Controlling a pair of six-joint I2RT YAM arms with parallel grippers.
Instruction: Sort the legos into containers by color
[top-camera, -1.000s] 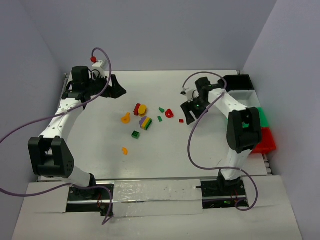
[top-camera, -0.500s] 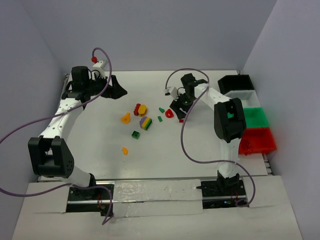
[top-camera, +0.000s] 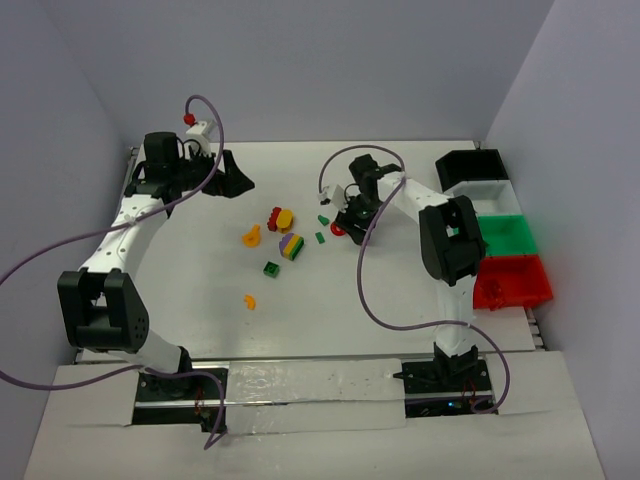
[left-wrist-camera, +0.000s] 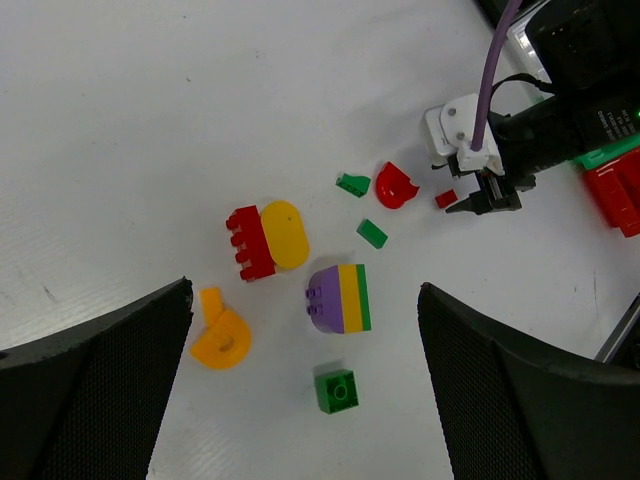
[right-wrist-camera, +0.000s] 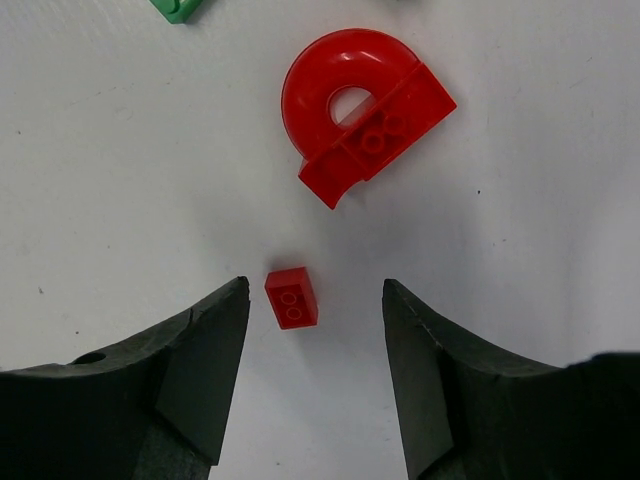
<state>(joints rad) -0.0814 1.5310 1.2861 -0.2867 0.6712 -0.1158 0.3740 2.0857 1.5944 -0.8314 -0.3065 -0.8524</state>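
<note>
The legos lie scattered mid-table: a red-and-yellow piece (left-wrist-camera: 265, 240), a purple-yellow-green block (left-wrist-camera: 338, 298), a green square (left-wrist-camera: 337, 390), an orange piece (left-wrist-camera: 222, 335) and two small green bits (left-wrist-camera: 372, 233). My right gripper (right-wrist-camera: 315, 290) is low over the table and open. A tiny red brick (right-wrist-camera: 291, 298) lies loose between its fingertips, nearer the left finger (right-wrist-camera: 215, 340). A red arch piece (right-wrist-camera: 362, 115) lies just ahead. My left gripper (top-camera: 235, 180) hangs wide open at the back left, holding nothing. The containers stand at the right edge: black (top-camera: 470, 167), white (top-camera: 495, 195), green (top-camera: 505, 235), red (top-camera: 512, 282).
Another orange piece (top-camera: 250, 300) lies alone nearer the front. The right arm's purple cable (top-camera: 365, 290) loops over the table between the bricks and the bins. Grey walls close in the table on three sides.
My right arm has swung left from near the bins to the red pieces, and its jaws have narrowed around the tiny red brick. The left arm has not moved.
</note>
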